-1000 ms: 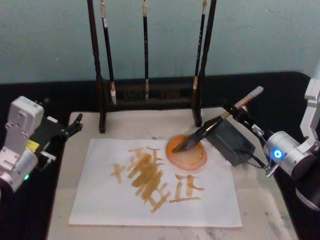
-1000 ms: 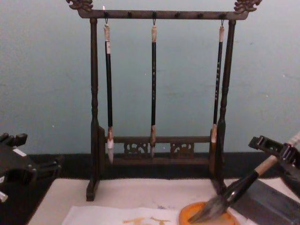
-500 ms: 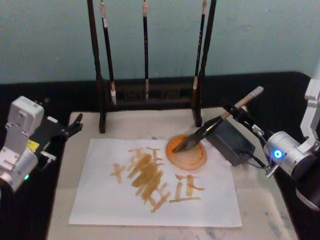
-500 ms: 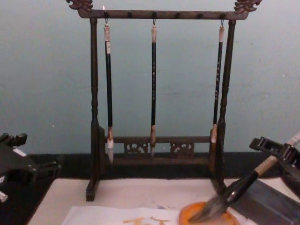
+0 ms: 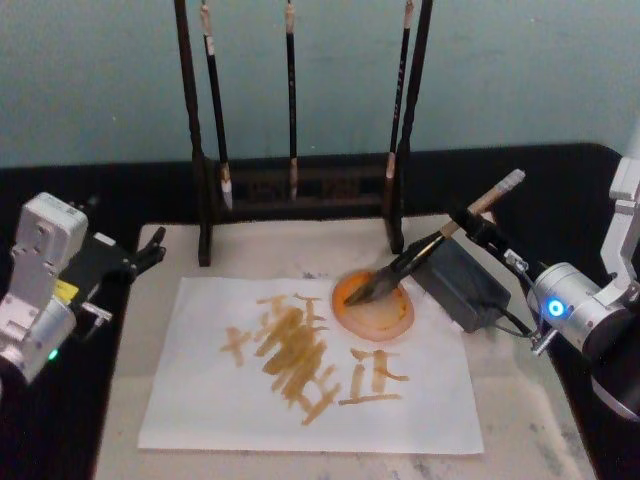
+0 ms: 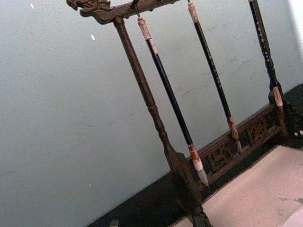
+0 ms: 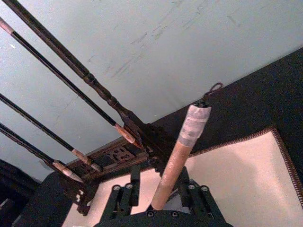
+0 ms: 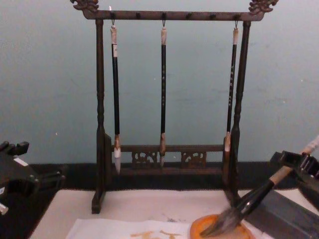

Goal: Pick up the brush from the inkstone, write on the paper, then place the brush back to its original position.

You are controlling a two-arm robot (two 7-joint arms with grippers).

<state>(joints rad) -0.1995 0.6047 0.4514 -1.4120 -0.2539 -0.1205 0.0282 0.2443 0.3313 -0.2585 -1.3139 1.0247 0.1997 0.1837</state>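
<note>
Brush (image 5: pixel 415 258), bristles in orange dish (image 5: pixel 388 320), is judged light, stiff-shafted, soft-tipped, and is best gripped on the pale handle right of dish, where it is straddled, unclamped, by the closing right gripper (image 5: pixel 472 222); left gripper (image 5: pixel 148 253) is parked far left of dish.

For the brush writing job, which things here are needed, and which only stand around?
Needed: brush, paper, inkstone, orange dish, right tool around the handle.
Not needed: rack with three thin brushes, felt mat, left tool parked at the left.
</note>
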